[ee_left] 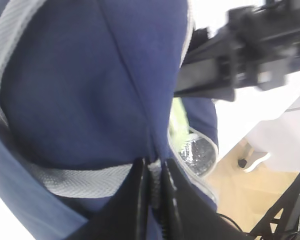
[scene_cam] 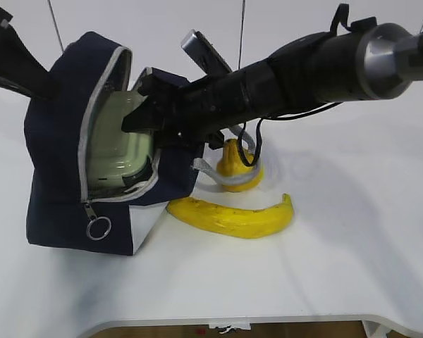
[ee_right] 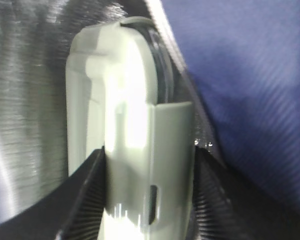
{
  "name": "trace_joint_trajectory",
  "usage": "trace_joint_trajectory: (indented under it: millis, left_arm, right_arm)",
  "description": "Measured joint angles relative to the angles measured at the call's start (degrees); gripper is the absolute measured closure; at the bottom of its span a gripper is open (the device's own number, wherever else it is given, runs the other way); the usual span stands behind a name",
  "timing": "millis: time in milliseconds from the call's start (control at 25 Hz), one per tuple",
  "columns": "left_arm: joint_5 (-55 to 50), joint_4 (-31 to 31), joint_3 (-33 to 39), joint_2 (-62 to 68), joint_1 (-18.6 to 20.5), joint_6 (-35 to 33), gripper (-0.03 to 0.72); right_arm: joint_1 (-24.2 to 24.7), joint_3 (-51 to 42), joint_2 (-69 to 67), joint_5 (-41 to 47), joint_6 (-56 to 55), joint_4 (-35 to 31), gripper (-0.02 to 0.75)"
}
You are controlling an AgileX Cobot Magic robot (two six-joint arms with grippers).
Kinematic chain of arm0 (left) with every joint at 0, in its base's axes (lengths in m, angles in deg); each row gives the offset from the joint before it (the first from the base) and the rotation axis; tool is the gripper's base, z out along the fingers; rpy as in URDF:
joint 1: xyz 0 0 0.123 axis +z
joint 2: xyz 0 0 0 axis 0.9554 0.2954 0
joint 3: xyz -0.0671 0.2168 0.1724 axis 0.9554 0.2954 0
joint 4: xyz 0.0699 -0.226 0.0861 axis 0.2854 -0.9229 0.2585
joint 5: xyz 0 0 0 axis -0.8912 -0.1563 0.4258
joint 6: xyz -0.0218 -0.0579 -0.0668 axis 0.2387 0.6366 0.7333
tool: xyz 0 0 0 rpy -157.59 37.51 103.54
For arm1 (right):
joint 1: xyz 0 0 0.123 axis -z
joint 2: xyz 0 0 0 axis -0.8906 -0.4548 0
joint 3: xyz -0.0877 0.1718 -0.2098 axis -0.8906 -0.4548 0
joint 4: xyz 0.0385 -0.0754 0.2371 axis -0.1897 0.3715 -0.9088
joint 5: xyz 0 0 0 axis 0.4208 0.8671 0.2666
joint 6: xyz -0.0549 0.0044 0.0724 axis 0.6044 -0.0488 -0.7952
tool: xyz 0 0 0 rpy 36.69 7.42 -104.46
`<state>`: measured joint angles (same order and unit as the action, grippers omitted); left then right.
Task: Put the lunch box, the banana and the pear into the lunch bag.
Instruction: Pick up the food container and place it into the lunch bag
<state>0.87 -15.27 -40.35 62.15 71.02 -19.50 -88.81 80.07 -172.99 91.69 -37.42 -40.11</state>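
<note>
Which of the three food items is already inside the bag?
The lunch box, green-lidded, sits in the lunch bag; banana and pear lie outside on the table.

place: lab | cue: bare white table (scene_cam: 352, 282), plain white wall (scene_cam: 155, 21)

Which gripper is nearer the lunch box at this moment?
Right. The right gripper clamps the lunch box inside the lunch bag; the left gripper pinches the bag's grey webbing outside.
</note>
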Motion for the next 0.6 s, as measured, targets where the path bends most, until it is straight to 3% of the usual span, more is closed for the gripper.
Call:
trace_joint_trajectory:
  millis: [600]
  left_arm:
    - [0.00, 0.83, 0.00, 1.25, 0.00, -0.09, 0.671]
  right_arm:
    - [-0.80, 2.88, -3.71, -1.15, 1.15, 0.56, 0.367]
